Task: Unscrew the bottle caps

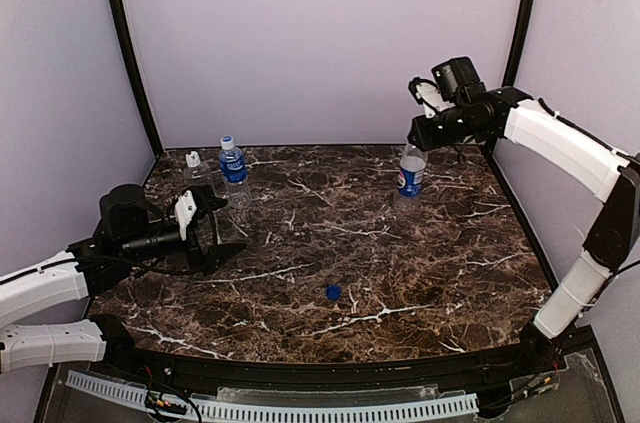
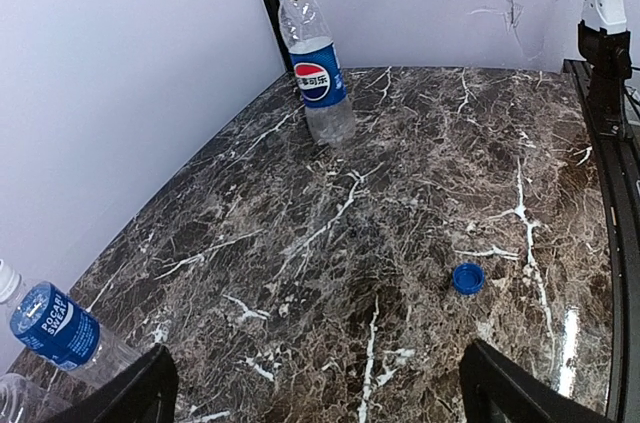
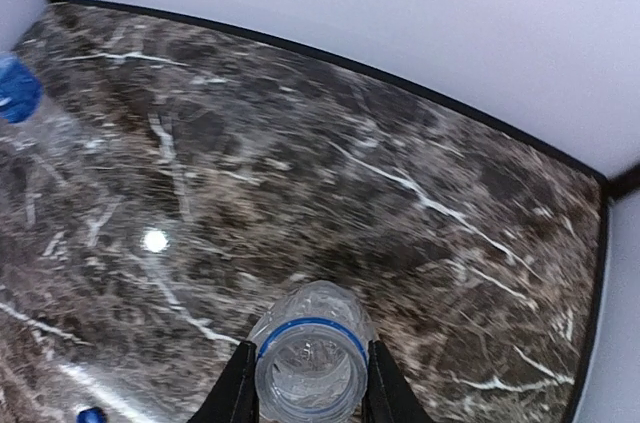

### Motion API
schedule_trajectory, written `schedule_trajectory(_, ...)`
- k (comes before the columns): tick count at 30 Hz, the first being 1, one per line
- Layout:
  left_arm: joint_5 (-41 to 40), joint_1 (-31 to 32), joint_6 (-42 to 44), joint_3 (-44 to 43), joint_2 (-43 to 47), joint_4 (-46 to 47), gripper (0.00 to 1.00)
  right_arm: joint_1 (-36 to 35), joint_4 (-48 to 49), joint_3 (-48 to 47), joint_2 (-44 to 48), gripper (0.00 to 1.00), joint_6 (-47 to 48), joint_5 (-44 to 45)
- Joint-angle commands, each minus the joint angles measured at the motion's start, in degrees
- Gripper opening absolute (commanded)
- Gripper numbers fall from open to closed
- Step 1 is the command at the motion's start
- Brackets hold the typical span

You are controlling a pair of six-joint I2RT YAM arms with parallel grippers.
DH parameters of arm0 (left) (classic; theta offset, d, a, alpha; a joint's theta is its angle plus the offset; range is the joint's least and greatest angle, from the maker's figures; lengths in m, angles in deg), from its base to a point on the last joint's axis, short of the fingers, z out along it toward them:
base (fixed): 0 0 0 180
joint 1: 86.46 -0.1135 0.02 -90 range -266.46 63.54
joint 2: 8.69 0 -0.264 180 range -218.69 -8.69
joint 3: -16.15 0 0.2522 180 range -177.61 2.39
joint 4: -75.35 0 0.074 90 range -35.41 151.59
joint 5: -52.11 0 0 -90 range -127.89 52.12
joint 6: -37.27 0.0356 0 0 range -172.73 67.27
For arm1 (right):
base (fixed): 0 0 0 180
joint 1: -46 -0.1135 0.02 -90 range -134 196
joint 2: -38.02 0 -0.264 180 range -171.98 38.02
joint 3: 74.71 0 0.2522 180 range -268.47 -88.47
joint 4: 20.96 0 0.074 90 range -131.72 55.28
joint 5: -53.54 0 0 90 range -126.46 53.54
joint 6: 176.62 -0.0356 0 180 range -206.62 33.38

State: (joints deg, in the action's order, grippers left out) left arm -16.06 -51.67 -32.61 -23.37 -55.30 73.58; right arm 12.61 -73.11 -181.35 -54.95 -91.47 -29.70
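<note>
Stage: Pepsi bottle [image 1: 410,175] uncapped, upper right, neck pinched in narrow right tool [image 3: 308,383] | blue cap [image 1: 333,291] loose on counter [image 1: 420,263], lower centre | left tool [image 1: 213,231] wide, empty, left | advice: square onto blue-label bottle [image 1: 233,168] top, steady body, twist gently.

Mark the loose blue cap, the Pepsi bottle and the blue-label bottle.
loose blue cap [image 1: 333,291]: top view, its centre.
Pepsi bottle [image 2: 318,83]: left wrist view, its label.
blue-label bottle [image 1: 233,167]: top view, its label.

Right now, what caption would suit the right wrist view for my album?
Looking down past the right tool gripping the neck of the capless Pepsi bottle, with the marble table below.
</note>
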Motion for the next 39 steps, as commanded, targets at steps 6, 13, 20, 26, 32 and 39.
schedule_trajectory(6,-0.43,0.07,0.75,0.51,1.21,-0.97,0.99,13.63,4.84,11.05,5.60,0.00,-1.67,2.15)
schedule_trajectory(13,-0.34,0.02,1.47,-0.03,0.52,-0.72,0.99,15.41,5.26,14.32,5.76,0.00,-2.50,2.18)
schedule_trajectory(20,0.06,0.04,1.16,-0.21,0.29,-0.21,0.99,15.50,5.42,15.67,7.25,0.51,-4.38,2.51)
schedule_trajectory(26,-0.68,0.02,0.33,-0.43,0.34,0.72,0.99,15.55,5.17,13.30,7.89,0.81,-3.90,2.06)
schedule_trajectory(32,-10.97,-1.06,-1.15,-5.20,-0.75,0.30,0.99,15.50,3.98,7.62,7.67,0.99,-1.49,1.46)
schedule_trajectory(39,-8.85,-18.95,4.34,-22.46,-8.40,-18.42,0.99,15.05,4.07,3.59,9.61,0.99,0.68,0.72)
